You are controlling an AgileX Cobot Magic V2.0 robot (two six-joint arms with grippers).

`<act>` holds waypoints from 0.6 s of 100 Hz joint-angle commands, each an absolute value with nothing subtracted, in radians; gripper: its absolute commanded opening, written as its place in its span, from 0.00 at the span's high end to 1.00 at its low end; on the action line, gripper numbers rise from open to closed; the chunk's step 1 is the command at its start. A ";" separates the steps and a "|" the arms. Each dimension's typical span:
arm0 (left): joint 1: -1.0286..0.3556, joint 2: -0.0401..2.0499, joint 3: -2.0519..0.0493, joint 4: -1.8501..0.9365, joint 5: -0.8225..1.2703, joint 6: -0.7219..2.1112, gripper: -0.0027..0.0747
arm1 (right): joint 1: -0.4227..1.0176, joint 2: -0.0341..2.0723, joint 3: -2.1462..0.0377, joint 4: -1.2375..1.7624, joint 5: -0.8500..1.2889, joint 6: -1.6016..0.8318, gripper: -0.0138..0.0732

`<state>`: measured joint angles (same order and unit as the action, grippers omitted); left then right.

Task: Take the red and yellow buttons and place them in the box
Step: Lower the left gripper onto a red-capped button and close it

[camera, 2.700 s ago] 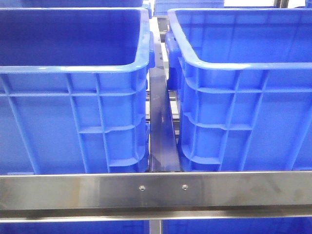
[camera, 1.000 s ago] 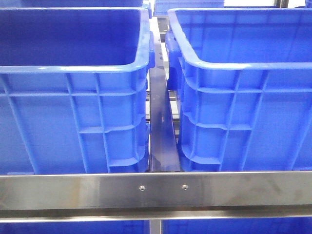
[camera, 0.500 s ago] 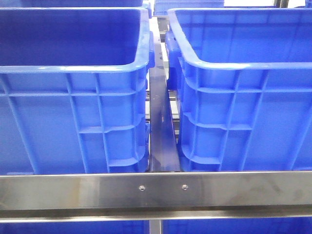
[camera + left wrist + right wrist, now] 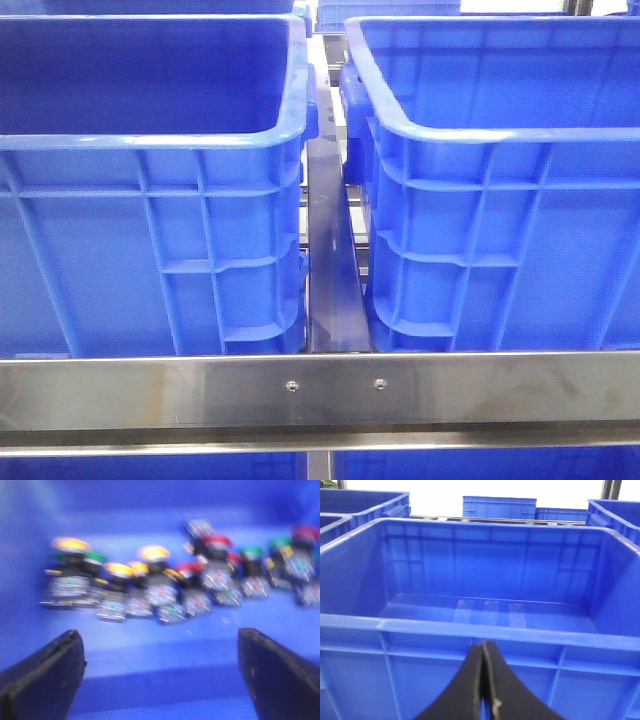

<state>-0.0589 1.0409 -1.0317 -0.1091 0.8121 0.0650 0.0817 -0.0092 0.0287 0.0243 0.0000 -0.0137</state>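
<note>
Yellow and red buttons lie mid-frame before the spread, empty left gripper, so picking looks next, needing descent; right gripper pinched empty facing box.

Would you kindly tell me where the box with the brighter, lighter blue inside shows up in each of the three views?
Front view: the box fills the right half, beside the darker crate.
Left wrist view: I cannot tell; only a blue floor with blurred buttons shows.
Right wrist view: probably the same box, centred, seemingly holding nothing, beyond the shut right gripper.
Shared landmark: its thick rolled rim.
</note>
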 commanded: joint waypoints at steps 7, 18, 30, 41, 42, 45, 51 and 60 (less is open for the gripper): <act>-0.177 1.147 -1.122 -0.079 0.765 0.053 0.23 | 0.082 -0.032 0.027 0.016 -0.081 -0.013 0.92; -0.250 1.244 -1.175 0.007 0.763 -0.022 0.23 | 0.082 -0.032 0.027 0.016 -0.081 -0.013 0.92; -0.289 1.346 -1.239 0.076 0.763 -0.087 0.23 | 0.082 -0.032 0.027 0.016 -0.081 -0.013 0.92; -0.294 1.441 -1.304 0.077 0.772 -0.092 0.23 | 0.082 -0.032 0.027 0.016 -0.081 -0.013 0.92; -0.294 1.447 -1.308 0.077 0.775 -0.092 0.23 | 0.082 -0.032 0.027 0.016 -0.081 -0.013 0.92; -0.294 1.475 -1.324 0.077 0.780 -0.092 0.23 | 0.082 -0.032 0.027 0.016 -0.081 -0.013 0.92; -0.294 1.516 -1.356 0.077 0.785 -0.092 0.23 | 0.082 -0.032 0.027 0.016 -0.081 -0.013 0.92; -0.294 1.574 -1.398 0.072 0.786 -0.092 0.23 | 0.082 -0.032 0.027 0.016 -0.081 -0.013 0.92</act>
<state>-0.2875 1.5634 -1.3314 0.0696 0.8175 -0.0791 0.0817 -0.0092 0.0287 0.0243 0.0000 -0.0137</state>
